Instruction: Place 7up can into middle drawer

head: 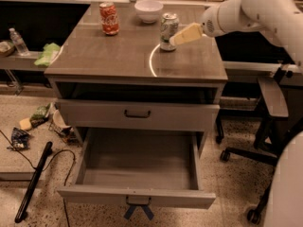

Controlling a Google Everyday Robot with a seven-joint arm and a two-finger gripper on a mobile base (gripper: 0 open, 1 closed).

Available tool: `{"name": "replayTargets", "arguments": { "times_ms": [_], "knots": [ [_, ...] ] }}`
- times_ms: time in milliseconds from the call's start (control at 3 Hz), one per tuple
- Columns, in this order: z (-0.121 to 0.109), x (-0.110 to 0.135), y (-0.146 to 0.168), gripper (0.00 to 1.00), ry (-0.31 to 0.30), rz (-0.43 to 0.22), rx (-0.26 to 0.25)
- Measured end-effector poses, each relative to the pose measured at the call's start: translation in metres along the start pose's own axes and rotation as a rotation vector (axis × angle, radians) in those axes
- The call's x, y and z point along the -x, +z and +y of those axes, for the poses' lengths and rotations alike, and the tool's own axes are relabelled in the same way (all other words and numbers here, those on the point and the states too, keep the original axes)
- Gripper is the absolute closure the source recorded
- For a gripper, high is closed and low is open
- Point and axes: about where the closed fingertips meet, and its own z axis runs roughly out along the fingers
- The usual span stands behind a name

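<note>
White bulbous arm; cream gripper beside 7up can.

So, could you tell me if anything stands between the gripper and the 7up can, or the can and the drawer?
Nothing visible does. The gripper is right beside the 7up can, with the Coca-Cola can and bowl off to the side. The middle drawer stands open below.

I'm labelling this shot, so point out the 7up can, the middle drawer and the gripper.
7up can (169, 30), camera view, on its pale label.
middle drawer (137, 162), camera view, on its bare grey floor.
gripper (175, 39), camera view, on its pale tip, just right of the can.
</note>
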Motion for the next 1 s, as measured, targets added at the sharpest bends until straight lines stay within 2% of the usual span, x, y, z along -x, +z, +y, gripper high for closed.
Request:
{"name": "replayTargets", "arguments": {
  "times_ms": [667,1000],
  "knots": [
    [0.018,0.016,0.059,0.0,0.044,-0.033,0.105],
    [0.032,0.025,0.08,0.23,0.037,-0.056,0.151]
  ]
}}
